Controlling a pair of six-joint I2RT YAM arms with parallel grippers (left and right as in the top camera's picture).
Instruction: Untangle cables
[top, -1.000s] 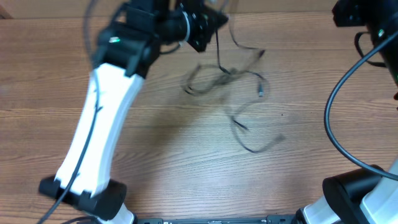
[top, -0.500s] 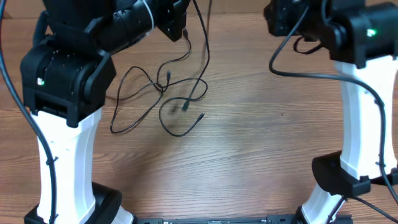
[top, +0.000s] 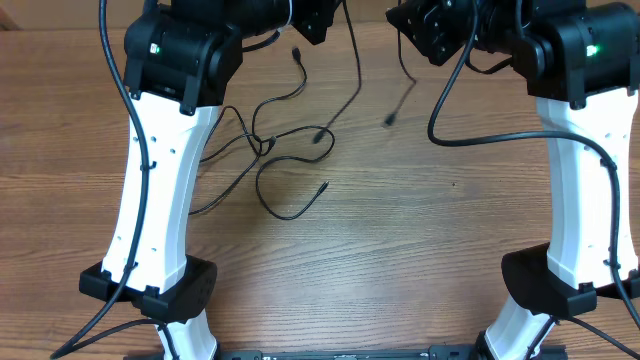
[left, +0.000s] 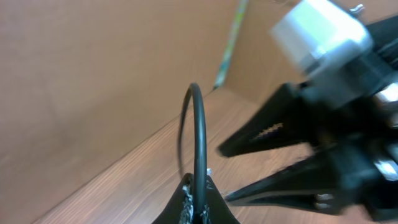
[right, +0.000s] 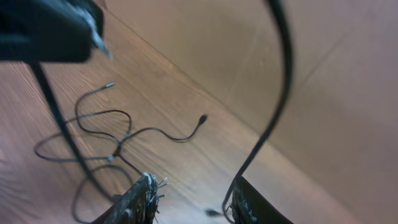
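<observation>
Thin black cables (top: 262, 148) lie as loose tangled loops on the wooden table, left of centre; they also show in the right wrist view (right: 118, 146). My left gripper (top: 318, 18) is at the back centre, shut on one cable (left: 199, 137) that rises from its jaws (left: 198, 202) and hangs down to the tangle (top: 352, 70). My right gripper (top: 415, 30) is close to its right, with jaws open (right: 193, 199). A loose cable end (top: 398, 100) dangles beside its right finger (right: 277, 106); I cannot tell if they touch.
A brown wall (right: 323, 56) stands along the table's far edge. The arm bases stand at the front left (top: 150, 290) and front right (top: 545, 290). Thick black arm wires (top: 470, 125) loop by the right arm.
The left arm swung left and back right, dragging the tangle leftward. The right gripper moved in from the right toward the left gripper. A cable end now hangs beside it.
</observation>
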